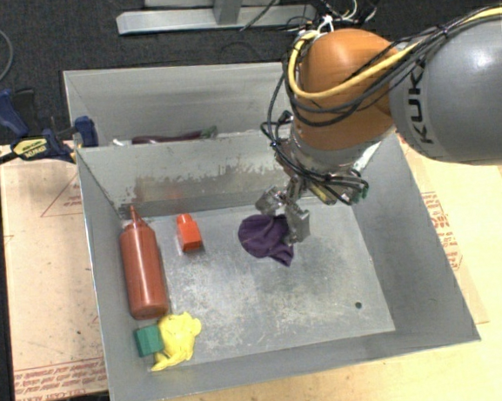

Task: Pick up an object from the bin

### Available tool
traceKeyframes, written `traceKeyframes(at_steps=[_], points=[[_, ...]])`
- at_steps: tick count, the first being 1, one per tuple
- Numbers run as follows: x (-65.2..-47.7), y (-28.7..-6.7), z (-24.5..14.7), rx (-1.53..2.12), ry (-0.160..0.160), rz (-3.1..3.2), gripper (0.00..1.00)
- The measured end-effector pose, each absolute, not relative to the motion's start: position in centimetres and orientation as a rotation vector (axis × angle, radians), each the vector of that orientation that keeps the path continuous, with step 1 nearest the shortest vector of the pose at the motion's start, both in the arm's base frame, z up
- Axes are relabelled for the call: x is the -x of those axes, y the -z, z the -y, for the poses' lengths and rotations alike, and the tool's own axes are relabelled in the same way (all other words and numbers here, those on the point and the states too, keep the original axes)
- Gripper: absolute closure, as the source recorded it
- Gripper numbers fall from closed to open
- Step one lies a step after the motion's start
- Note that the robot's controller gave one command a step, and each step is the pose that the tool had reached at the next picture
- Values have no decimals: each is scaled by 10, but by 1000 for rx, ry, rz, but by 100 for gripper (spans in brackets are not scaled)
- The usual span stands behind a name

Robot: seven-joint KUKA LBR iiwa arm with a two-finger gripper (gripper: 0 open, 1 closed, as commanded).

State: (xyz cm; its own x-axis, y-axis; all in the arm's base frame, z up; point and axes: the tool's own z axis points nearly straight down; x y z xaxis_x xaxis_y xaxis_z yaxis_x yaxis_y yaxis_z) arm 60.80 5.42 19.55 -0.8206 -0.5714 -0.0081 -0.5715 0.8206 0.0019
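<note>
Purple crumpled cloth (266,238) lies mid-bin (330,306), somewhat toward the far wall; claw (287,216) is at the cloth's right upper edge, touching it; whether it pinches or stands spread cannot be told; red-brown bottle (142,270) lies along the left wall; orange block (188,233) near its neck.

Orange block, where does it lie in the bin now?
In the camera view, the orange block lies toward the back-left of the bin, between the red-brown bottle and the crumpled purple cloth.
</note>
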Motion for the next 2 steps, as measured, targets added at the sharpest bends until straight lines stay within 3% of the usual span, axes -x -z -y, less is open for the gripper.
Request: traceKeyframes(at_steps=[1, 2], points=[[-608, -195, -54, 938, -7, -2991, 100], [-608, -319, -61, 958, -7, -2979, 100]])
